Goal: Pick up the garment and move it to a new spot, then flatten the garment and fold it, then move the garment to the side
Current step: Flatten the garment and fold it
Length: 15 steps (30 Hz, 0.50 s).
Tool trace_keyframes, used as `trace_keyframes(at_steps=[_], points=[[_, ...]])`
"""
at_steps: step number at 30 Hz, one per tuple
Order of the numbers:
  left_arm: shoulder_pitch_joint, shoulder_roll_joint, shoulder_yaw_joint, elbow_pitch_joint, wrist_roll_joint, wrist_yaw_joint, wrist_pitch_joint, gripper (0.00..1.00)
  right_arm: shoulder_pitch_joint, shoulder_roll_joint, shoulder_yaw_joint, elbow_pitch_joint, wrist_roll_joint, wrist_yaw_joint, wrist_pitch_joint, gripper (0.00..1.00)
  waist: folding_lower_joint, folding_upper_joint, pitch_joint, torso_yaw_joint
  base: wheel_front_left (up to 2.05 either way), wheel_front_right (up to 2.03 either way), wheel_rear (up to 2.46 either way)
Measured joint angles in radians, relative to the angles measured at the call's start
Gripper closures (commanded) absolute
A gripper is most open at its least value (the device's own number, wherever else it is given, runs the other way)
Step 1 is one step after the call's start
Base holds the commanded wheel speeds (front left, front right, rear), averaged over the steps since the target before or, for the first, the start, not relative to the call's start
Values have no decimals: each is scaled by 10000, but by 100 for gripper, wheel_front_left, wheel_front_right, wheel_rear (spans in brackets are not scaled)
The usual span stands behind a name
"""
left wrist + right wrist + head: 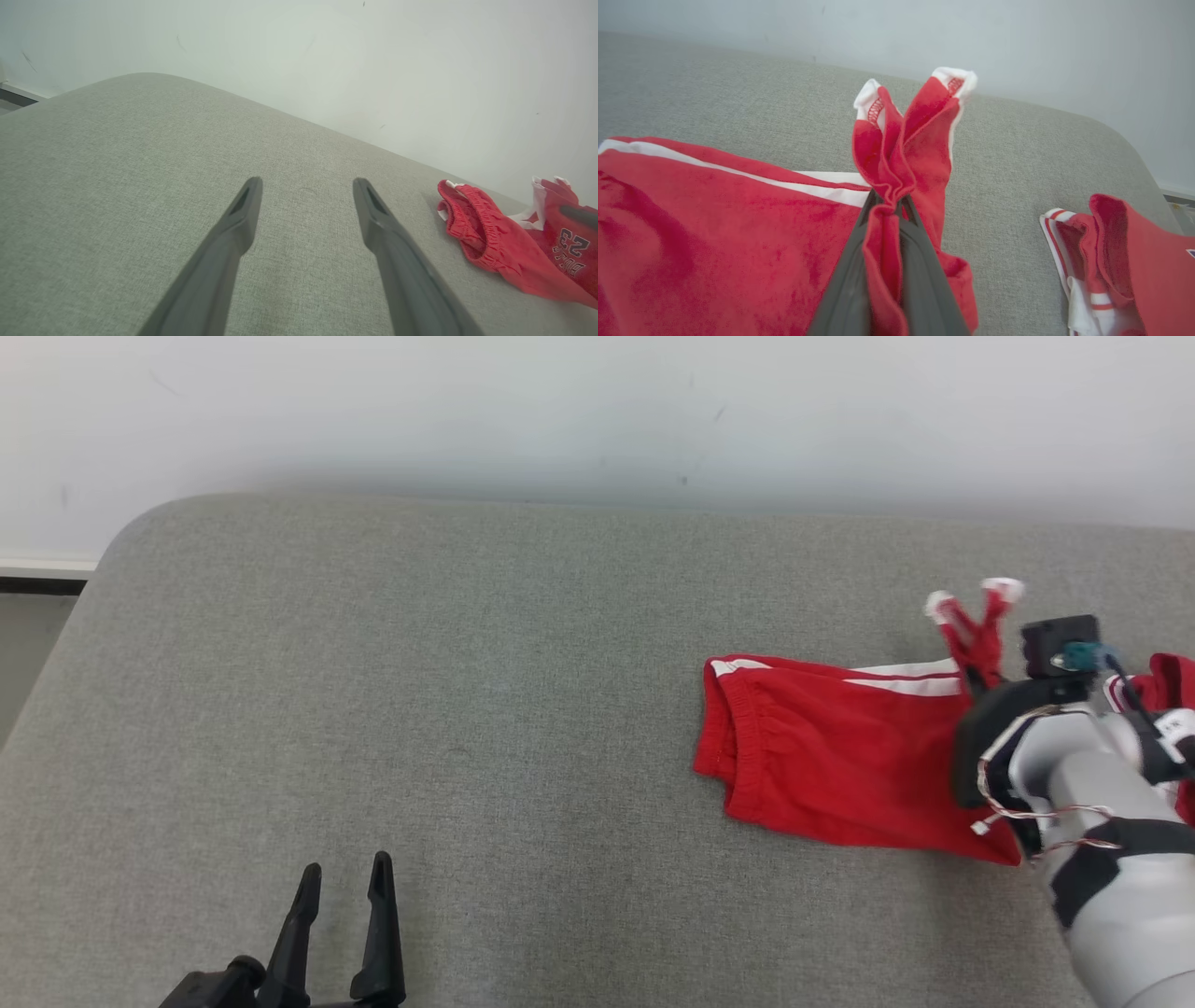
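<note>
**Ana:** Right tool [887, 205] first: its two dark fingers are clamped together on a bunched corner of the red cotton shorts with white side stripes [822, 756], and the pinched cloth sticks up past the tips.

**Ben:** And the rest of the shorts?

**Ana:** Lying toward the right end of the grey woven-fabric surface [467, 709], elastic waistband pointing left. A second red garment lies just beside them, further right.

**Ben:** Left tool?

**Ana:** Left tool [347, 863] hovers near the front edge, fingers wide apart and empty, well apart from the shorts.

**Ben:** Which step, then?

**Ana:** A fold, I judge. The shorts look doubled over, perhaps already folded, but the right forearm hides part of them.

**Ben:** Next?

**Ana:** Lay the held end over leftward onto the rest of the shorts, hold the small pinch firm until then, and steer off the neighbouring garment.
</note>
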Motion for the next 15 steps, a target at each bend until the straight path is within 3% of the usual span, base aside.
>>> trace_keyframes(at_steps=[7, 15], points=[[15, -2, -127, 0, -81, 2, 0, 0, -8, 1287, 324, -619, -92, 0, 648, 100, 0, 0, -30, 107, 0, 0, 0], [52, -2, -113, 59, -94, -6, 0, 0, 238, 1852, 514, -917, -104, 0, 1154, 100, 0, 0, -78, 379, 0, 0, 0]])
